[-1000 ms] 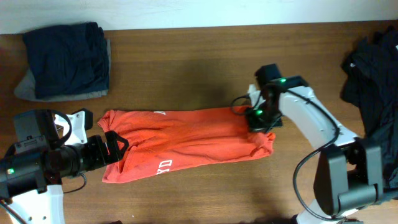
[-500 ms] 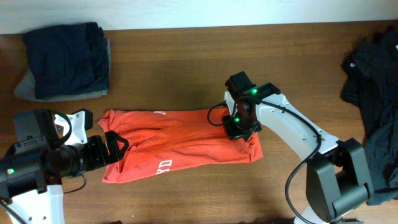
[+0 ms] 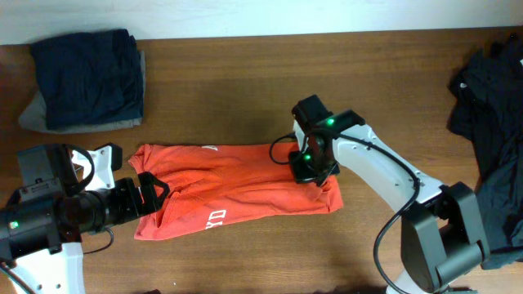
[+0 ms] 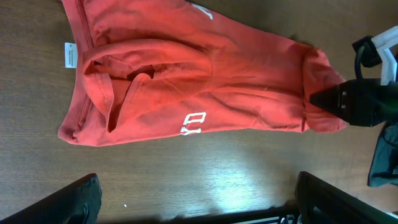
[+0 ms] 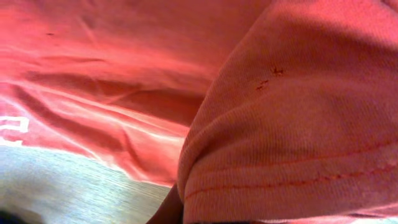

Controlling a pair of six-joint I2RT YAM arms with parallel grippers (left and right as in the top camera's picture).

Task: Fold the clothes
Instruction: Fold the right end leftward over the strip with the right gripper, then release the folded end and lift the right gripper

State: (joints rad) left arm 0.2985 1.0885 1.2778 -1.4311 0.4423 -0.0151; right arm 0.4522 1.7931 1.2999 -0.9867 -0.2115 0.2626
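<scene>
Orange-red T-shirt (image 3: 233,184) lies on the brown wooden table (image 3: 245,82), creased, white lettering showing; right gripper (image 3: 309,167) pinches its folded end, left gripper (image 3: 154,191) gapes wide.

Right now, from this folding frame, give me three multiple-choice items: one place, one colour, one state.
1. Where does the navy stack lie in the overhead view?
A. upper left
B. lower right
C. dead centre

2. What colour is the lettering on the T-shirt?
A. black
B. white
C. green

3. The right arm's jaws are:
A. wide open over bare wood
B. shut on the T-shirt's right end
C. out of every view

Key:
1 A, the stack sits in that view's upper left corner.
2 B, white print shows on the orange-red cloth.
3 B, the right wrist view shows bunched fabric pinched at the lens.
</scene>
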